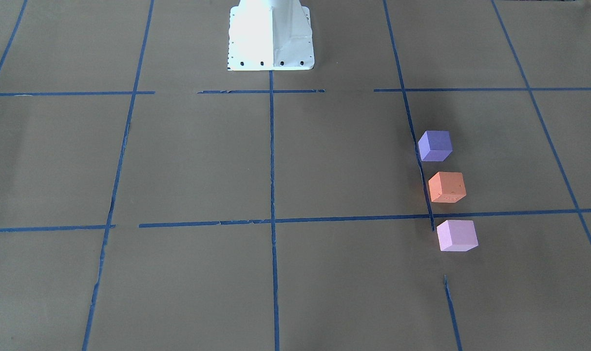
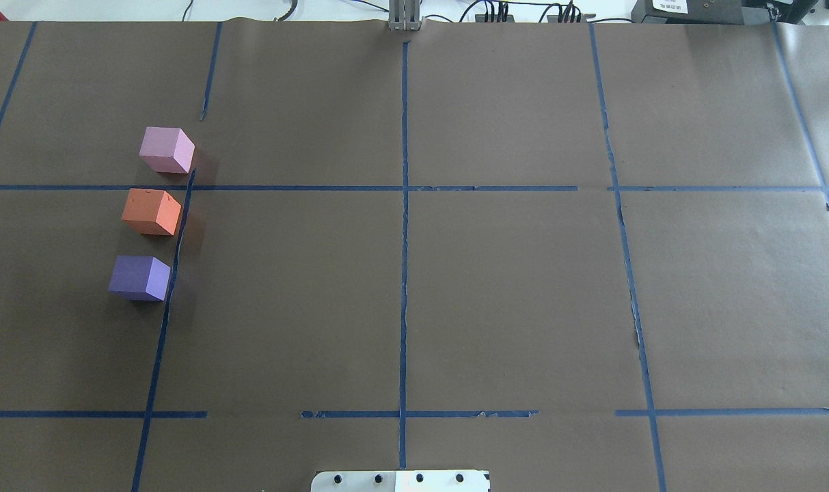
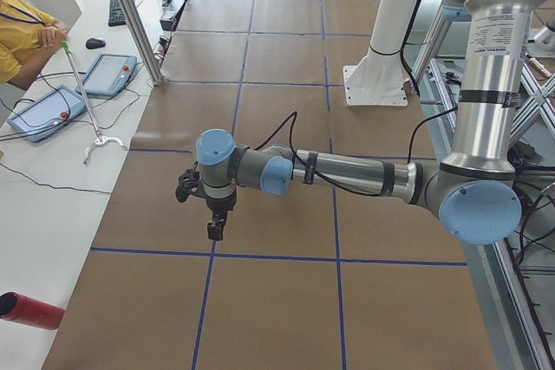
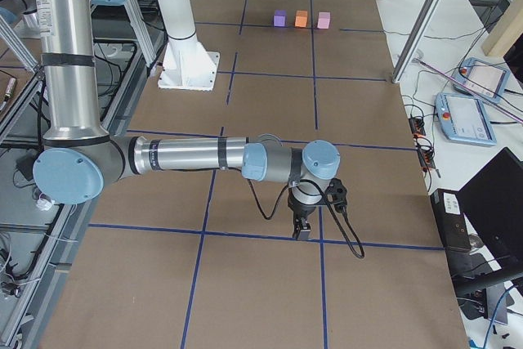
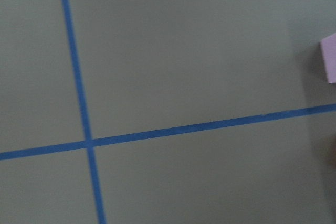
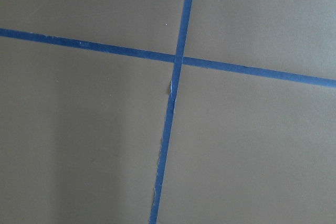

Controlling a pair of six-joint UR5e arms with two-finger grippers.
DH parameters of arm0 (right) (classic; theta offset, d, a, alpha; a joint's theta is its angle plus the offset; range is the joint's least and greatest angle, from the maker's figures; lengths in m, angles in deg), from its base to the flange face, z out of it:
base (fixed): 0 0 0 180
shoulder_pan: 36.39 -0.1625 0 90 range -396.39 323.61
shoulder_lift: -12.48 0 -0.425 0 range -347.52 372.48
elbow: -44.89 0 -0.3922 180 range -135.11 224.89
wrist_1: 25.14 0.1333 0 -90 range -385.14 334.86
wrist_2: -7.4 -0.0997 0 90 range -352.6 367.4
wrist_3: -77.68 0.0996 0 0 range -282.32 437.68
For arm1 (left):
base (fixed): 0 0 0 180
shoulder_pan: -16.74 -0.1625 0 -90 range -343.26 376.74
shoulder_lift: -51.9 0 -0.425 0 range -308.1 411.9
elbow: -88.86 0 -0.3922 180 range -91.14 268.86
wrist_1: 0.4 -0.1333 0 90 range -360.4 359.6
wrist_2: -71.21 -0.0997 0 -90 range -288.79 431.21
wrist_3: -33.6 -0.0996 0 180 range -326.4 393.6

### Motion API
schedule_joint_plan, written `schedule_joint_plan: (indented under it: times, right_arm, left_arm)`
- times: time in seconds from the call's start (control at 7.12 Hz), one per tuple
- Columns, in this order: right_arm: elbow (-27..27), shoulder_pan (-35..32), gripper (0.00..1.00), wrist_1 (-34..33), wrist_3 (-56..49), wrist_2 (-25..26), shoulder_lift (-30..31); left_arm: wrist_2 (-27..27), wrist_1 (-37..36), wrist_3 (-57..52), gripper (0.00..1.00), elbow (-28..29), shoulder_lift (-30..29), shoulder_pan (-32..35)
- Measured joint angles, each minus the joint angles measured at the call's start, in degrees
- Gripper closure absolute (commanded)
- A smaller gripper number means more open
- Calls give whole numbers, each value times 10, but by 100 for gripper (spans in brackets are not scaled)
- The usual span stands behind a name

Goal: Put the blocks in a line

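Three cubes stand in a straight row along a blue tape line on the robot's left side of the table. In the overhead view the pale pink block (image 2: 167,149) is farthest, the orange block (image 2: 152,212) is in the middle and the purple block (image 2: 139,277) is nearest. They also show in the front view: purple block (image 1: 435,145), orange block (image 1: 447,186), pink block (image 1: 456,235). The pink block's edge (image 5: 331,59) shows in the left wrist view. The left gripper (image 3: 214,230) and the right gripper (image 4: 301,230) show only in the side views, above the table, so I cannot tell whether they are open or shut.
Brown paper with a blue tape grid (image 2: 404,205) covers the table. The white robot base (image 1: 271,36) stands at the table's robot side. An operator, teach pendants (image 3: 43,113) and cables are on a side table. A red cylinder (image 3: 30,311) lies at the table's end.
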Motion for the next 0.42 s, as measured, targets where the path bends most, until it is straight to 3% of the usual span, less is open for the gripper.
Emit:
schedule_joint_plan:
  times: [0.42]
  right_arm:
    - [0, 0, 0, 0, 0, 0, 0]
  left_arm:
    - [-8, 52, -11, 0, 3, 0, 4]
